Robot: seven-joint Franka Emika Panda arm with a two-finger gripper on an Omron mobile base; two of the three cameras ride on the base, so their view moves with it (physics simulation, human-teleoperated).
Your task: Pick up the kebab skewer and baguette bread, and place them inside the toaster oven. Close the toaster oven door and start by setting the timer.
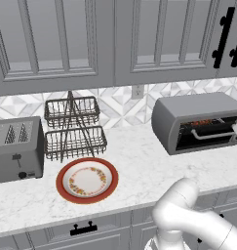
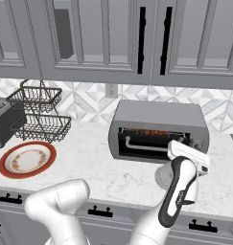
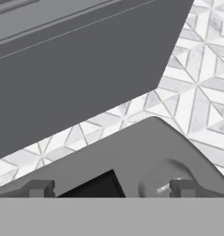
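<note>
The toaster oven (image 2: 158,115) stands on the counter at the right, also as a grey box (image 1: 188,110). Its dark glass door (image 2: 142,143) stands partly open, tilted out from the front, with the silver bar handle (image 2: 147,146) across it. Behind the glass runs a reddish-brown streak (image 2: 146,130); I cannot tell the kebab skewer or the baguette bread apart in it. My gripper (image 3: 112,189) is open, its fingertips (image 3: 39,188) wide apart with nothing between them. The white hand (image 2: 187,155) hovers just in front of the oven's right end, tilted up over its rounded top (image 3: 132,152).
A red-rimmed plate (image 1: 64,193) lies bare on the marble counter at the left. Behind it stands a two-tier wire basket rack (image 1: 73,127), and a grey slot toaster (image 1: 15,149) sits at the far left. Wall cabinets (image 2: 113,38) hang above the tiled backsplash.
</note>
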